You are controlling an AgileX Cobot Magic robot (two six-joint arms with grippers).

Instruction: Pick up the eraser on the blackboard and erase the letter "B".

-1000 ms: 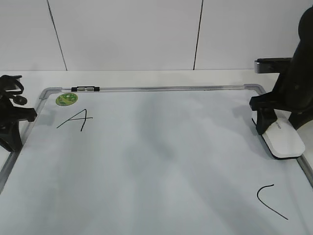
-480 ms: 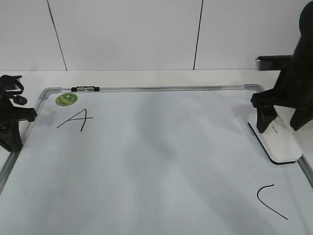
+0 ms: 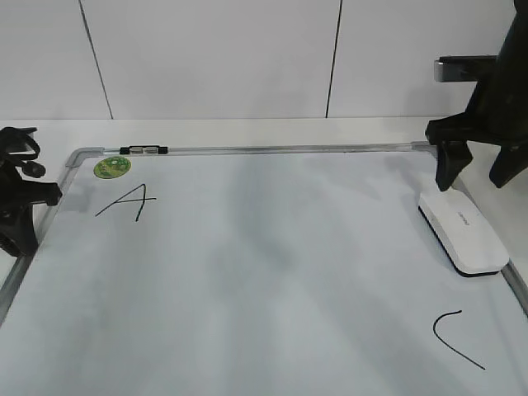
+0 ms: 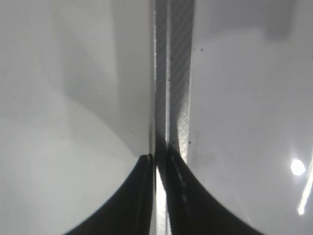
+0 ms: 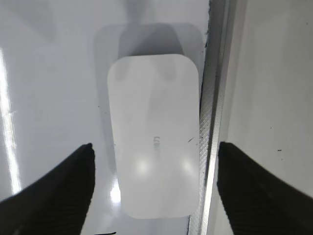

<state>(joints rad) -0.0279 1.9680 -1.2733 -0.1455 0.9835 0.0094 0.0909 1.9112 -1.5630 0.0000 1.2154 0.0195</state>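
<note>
The white eraser lies flat on the blackboard, close to its right frame. In the right wrist view the eraser lies lengthwise beside the frame rail. My right gripper hangs open above the eraser's far end and touches nothing; in its wrist view the fingers stand wide on either side of the eraser. My left gripper is shut and empty at the board's left frame, with its tips over the rail. No letter "B" shows on the board.
A black "A" and a round green sticker are at the far left. A small black-and-clear marker lies on the top frame. A black "C" curve is at the near right.
My right gripper has risen off the eraser, from down around it to well above it. The eraser stays on the board. The left arm has not moved.
</note>
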